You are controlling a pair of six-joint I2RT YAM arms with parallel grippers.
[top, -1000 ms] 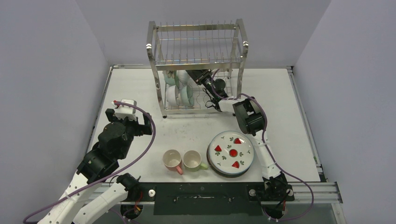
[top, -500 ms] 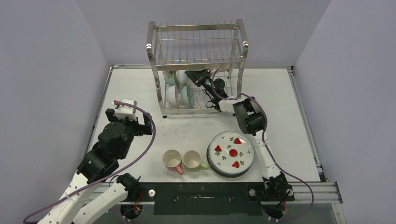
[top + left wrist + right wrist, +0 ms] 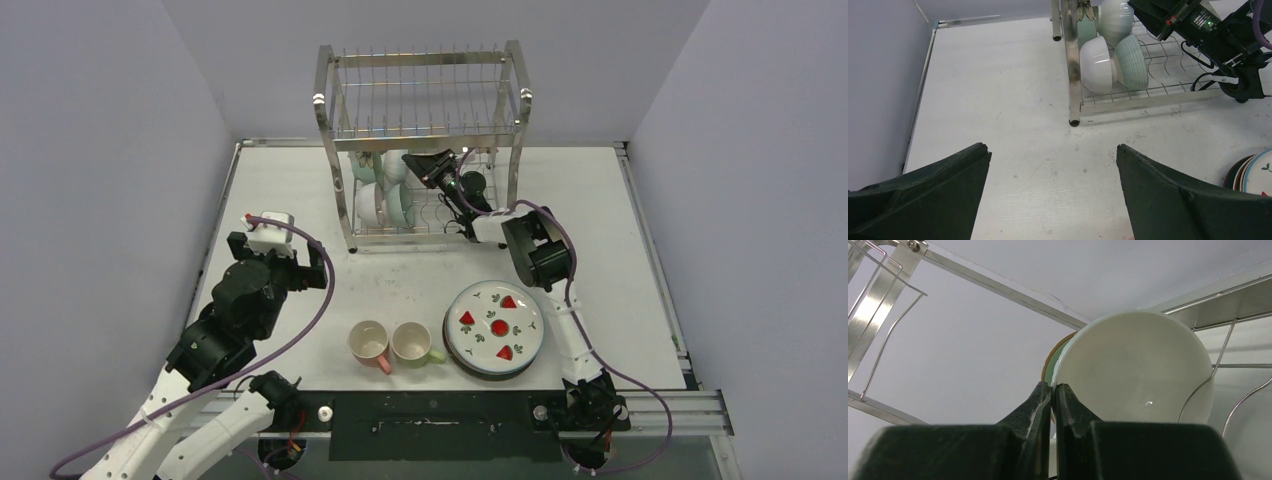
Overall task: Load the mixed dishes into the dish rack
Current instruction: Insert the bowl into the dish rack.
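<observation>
Bowls (image 3: 384, 196) lie on their sides in the left of the low shelf of the rack (image 3: 420, 58), far across the table (image 3: 620, 250), and the right claw (image 3: 1052, 389) is pinched shut with its tips on the rim of a white bowl (image 3: 1133, 365) there. I think it is settling that bowl. Next it must back out and fetch the plates (image 3: 495, 328) or mugs (image 3: 369, 343) on the near side; the left claw (image 3: 1050, 149) hangs wide open, empty.

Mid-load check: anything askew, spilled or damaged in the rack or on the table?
Nothing spilled or broken. One oddity: the bowls on the lower tier of the dish rack stand on edge, bunched and leaning together at its left end, the shut right gripper at the topmost bowl, by its rim.
</observation>
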